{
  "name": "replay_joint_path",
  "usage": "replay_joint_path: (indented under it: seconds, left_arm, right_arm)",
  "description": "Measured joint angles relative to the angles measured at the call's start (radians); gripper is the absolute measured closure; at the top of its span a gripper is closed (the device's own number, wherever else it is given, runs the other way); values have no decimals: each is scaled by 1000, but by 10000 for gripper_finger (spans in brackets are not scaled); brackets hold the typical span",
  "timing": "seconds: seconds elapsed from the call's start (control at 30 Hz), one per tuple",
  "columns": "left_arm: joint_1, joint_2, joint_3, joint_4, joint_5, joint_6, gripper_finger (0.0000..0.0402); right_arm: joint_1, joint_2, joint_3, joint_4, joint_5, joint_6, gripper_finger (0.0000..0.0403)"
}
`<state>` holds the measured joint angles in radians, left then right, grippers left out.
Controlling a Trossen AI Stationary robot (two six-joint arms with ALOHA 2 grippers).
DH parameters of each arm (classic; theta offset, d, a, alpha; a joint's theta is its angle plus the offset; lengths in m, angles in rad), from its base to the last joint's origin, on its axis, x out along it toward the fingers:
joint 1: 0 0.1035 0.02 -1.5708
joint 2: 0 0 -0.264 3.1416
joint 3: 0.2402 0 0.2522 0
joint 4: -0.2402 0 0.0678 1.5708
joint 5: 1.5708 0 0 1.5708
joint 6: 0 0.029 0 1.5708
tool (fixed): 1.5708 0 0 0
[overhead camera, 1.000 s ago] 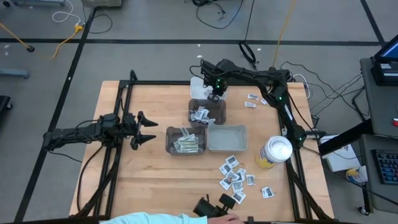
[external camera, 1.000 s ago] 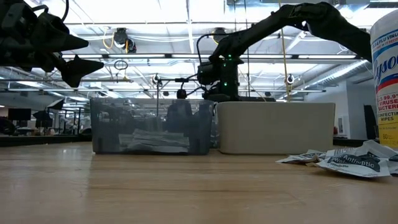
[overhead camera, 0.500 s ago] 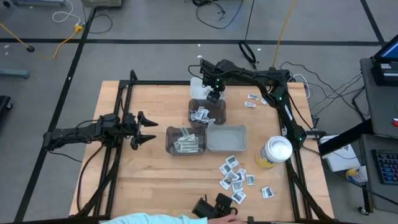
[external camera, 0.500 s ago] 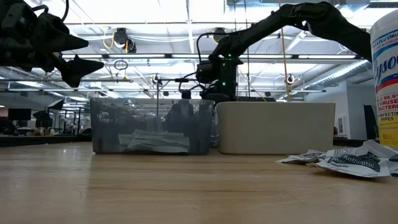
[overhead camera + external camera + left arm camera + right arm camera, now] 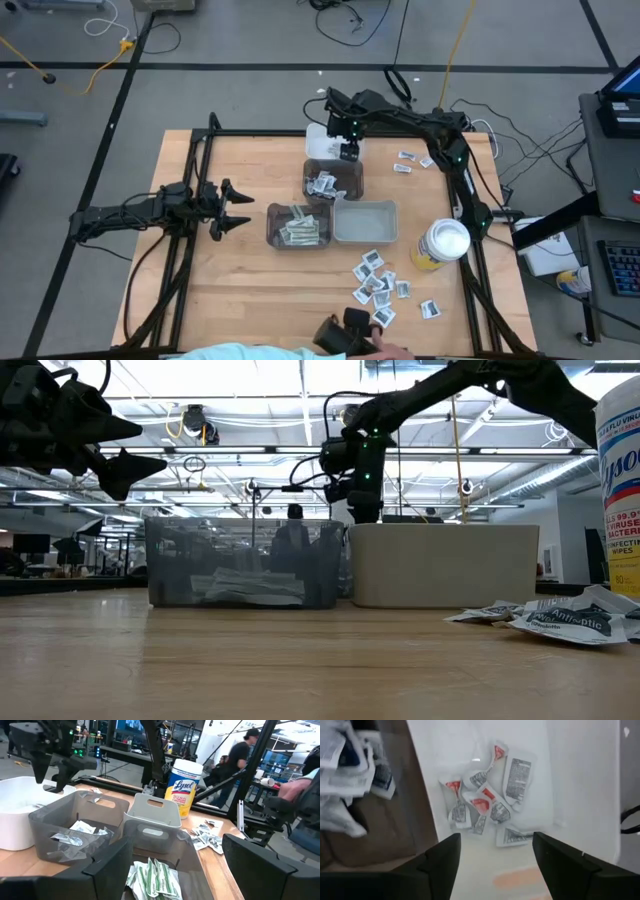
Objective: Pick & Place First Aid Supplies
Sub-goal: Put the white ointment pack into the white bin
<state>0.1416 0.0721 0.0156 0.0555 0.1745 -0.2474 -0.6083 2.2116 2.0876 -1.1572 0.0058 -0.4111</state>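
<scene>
The right hand (image 5: 347, 152) hangs over the white bin (image 5: 318, 140) at upper centre of the high view, fingers spread wide and empty. In the right wrist view, red-marked packets (image 5: 482, 807) lie on that bin's floor between the fingers.

The left hand (image 5: 232, 208) waits at centre left above the surface (image 5: 250, 290), fingers apart, holding nothing.

Progress, as a judgement: sorting is partly done.
- The dark bin (image 5: 334, 180) just below the white one holds square sachets.
- The grey bin (image 5: 297, 226) holds green-striped strip wrappers (image 5: 152, 876).
- The pale bin (image 5: 365, 222) appears empty.

Remaining: a cluster of sachets (image 5: 378, 283) at lower right, and a few packets (image 5: 405, 161) at upper right.
</scene>
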Motion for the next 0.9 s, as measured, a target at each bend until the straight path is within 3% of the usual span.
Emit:
replay_joint_path:
  seconds: [0.4,0.9]
  left_arm:
    - [0,0,0,0,0,0,91]
    - [0,0,0,0,0,0,91]
  right_arm:
    - [-13,-59,-35,-12,-3,3,163]
    - [-67,-464,-593,167,0,6,163]
